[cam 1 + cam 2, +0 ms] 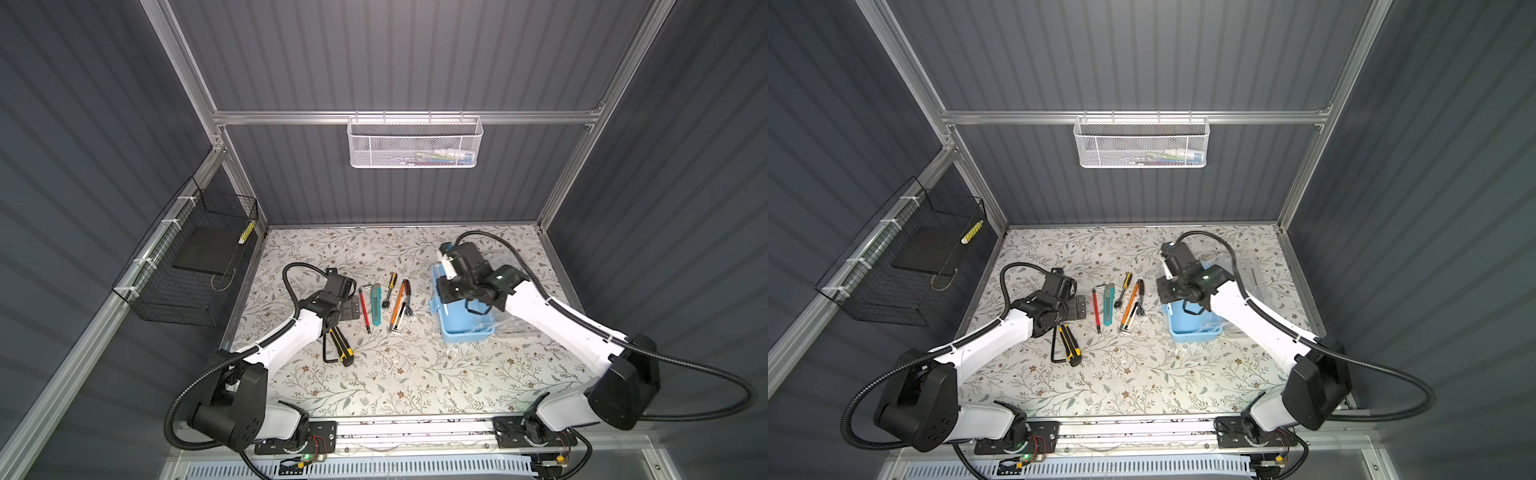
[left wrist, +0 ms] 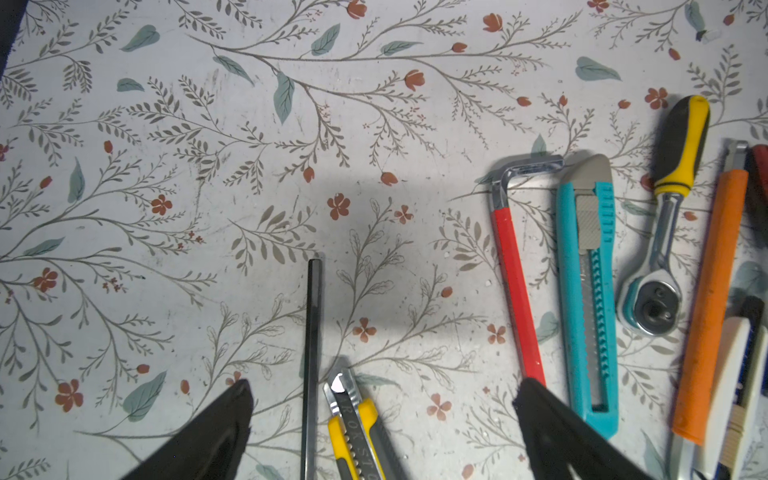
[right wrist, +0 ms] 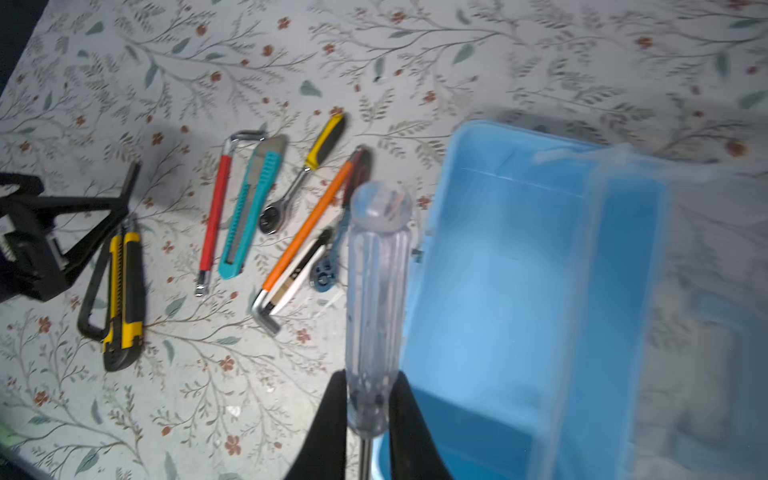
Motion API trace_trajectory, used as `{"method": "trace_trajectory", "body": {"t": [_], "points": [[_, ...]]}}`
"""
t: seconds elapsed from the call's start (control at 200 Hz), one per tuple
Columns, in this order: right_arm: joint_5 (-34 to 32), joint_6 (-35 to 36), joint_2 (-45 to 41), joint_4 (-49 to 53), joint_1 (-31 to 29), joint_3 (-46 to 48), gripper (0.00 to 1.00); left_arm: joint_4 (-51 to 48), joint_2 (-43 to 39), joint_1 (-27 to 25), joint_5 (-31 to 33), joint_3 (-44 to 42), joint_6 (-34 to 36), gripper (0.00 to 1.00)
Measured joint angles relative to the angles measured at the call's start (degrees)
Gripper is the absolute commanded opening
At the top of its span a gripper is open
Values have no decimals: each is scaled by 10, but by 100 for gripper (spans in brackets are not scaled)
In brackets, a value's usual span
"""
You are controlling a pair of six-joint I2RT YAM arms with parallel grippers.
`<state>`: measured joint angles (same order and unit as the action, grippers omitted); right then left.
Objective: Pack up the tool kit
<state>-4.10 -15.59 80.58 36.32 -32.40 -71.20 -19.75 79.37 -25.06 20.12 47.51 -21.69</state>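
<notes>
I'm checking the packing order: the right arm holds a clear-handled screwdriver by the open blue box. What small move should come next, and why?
Probably shift the right gripper sideways until the screwdriver is over the blue box. Its fingers are shut on the handle, which shows beside the box's rim in the right wrist view.
</notes>
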Motion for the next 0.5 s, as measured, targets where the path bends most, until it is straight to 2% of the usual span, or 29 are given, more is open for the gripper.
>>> {"method": "trace_trajectory", "body": {"t": [0.225, 0.5], "points": [[-5, 49, -68, 30, 130, 31, 12, 0, 24, -16, -5, 18, 0, 100], [-9, 94, -80, 43, 261, 59, 12, 1, 47, -38, -5, 36, 0, 100]]}}
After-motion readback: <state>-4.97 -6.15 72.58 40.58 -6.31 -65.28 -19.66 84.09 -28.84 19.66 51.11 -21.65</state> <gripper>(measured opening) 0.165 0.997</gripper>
